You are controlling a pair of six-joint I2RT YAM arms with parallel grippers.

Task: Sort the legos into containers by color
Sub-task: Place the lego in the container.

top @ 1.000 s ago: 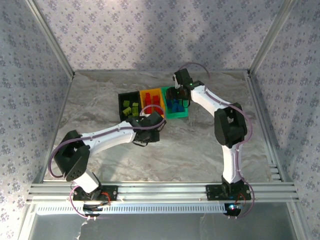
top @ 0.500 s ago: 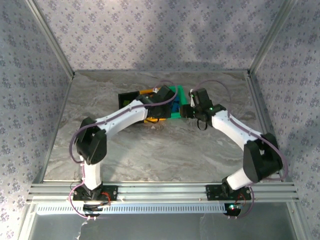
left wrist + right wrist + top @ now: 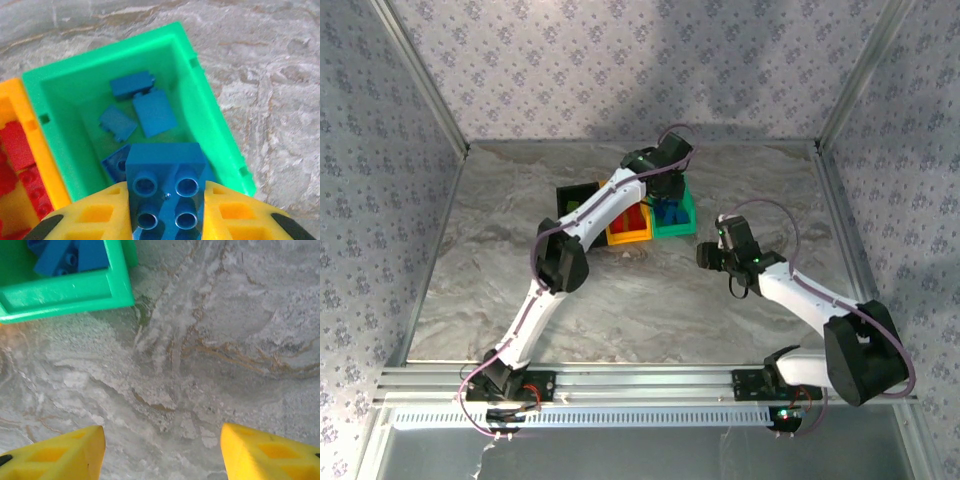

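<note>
The left arm [image 3: 595,205] and right arm [image 3: 800,292] are white tubes with black joint housings [image 3: 563,265], trailing thin purple cables [image 3: 761,204]. Their fingers [image 3: 55,455] are yellow with moulded recesses.

Left tool [image 3: 165,202] brought its blue brick [image 3: 164,162] over the green bin [image 3: 106,52]; right tool [image 3: 162,452] withdrew.

Right gripper [image 3: 162,450] over the marble table [image 3: 225,340] — yellow fingers [image 3: 60,455] set well apart.
Upper left: a corner of the green bin [image 3: 65,295], blue legos [image 3: 75,255] lying inside it.
</note>
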